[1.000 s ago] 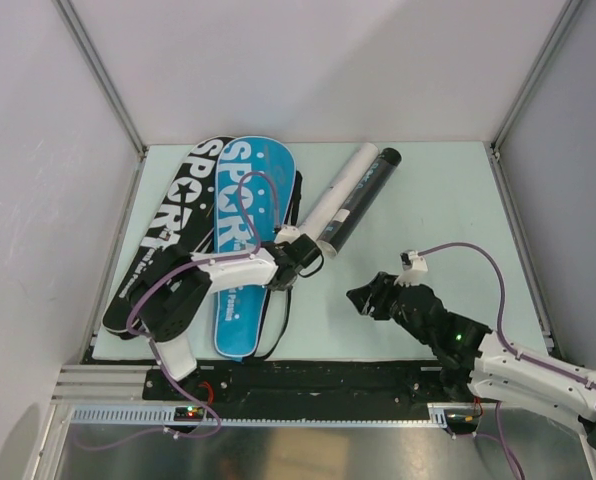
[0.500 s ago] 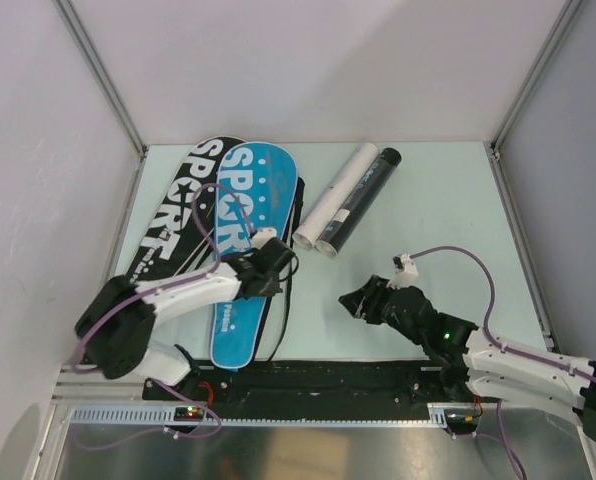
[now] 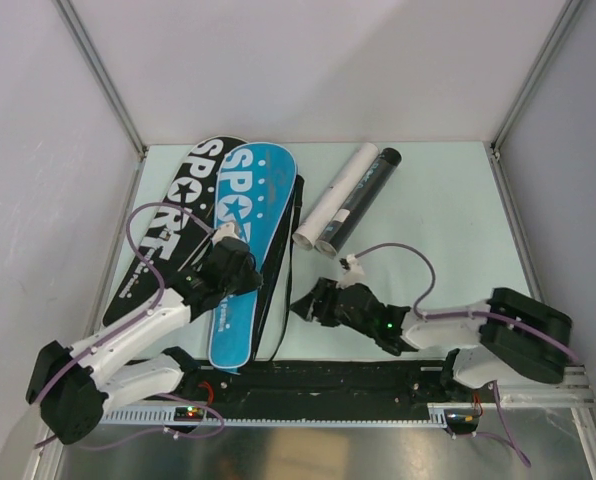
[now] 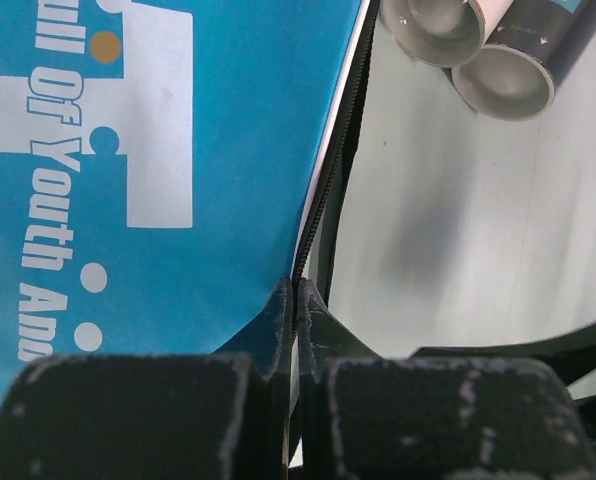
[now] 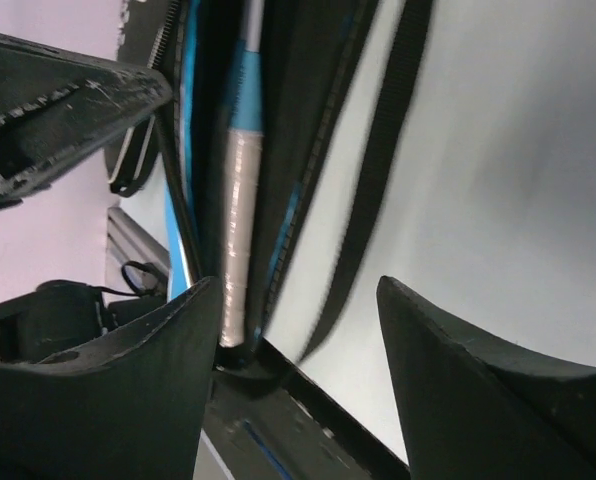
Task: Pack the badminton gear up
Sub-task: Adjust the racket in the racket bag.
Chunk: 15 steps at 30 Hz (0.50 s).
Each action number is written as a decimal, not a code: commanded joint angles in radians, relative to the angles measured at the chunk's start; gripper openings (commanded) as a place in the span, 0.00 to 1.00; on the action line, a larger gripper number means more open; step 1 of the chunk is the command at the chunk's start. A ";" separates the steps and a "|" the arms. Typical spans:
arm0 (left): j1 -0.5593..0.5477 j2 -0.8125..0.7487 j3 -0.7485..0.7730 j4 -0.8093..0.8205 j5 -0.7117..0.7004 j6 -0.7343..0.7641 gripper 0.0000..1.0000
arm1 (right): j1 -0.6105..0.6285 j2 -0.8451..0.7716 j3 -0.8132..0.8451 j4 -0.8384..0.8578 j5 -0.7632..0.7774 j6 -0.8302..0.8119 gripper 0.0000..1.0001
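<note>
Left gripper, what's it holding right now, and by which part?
The left gripper is shut on the blue cover, pinching its zippered edge; whether it has the zipper pull cannot be told.

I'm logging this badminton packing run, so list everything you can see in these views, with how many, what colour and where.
SPORT cover: one, black with white lettering, far left of the table, partly under the blue one.
SPORT cover: one, blue with white lettering, beside and overlapping the black one.
Strap: one, black, along the blue cover's right edge.
Racket handle: one, white grip, inside the blue cover's open edge.
Tube: one, white, centre back, lying on its side.
Tube: one, black, lying against the white tube's right side.
Table: one, pale green.
Left gripper: one, black, shut at the blue cover's zipper edge.
Right gripper: one, black, open, near the cover's lower end.
</note>
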 commanded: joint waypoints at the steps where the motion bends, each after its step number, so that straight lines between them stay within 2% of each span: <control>1: 0.021 -0.060 -0.009 0.005 0.039 -0.022 0.00 | 0.016 0.136 0.100 0.248 -0.050 0.039 0.72; 6: 0.049 -0.106 -0.003 0.006 0.057 -0.024 0.00 | 0.056 0.261 0.189 0.254 -0.019 0.028 0.81; 7: 0.059 -0.121 -0.002 0.006 0.064 -0.026 0.00 | 0.063 0.280 0.200 0.252 -0.014 0.027 0.90; 9: 0.077 -0.149 -0.001 0.006 0.075 -0.029 0.00 | 0.071 0.305 0.223 0.234 -0.015 0.036 0.97; 15: 0.124 -0.200 0.008 0.006 0.076 -0.019 0.00 | 0.073 0.341 0.250 0.188 -0.025 0.050 0.99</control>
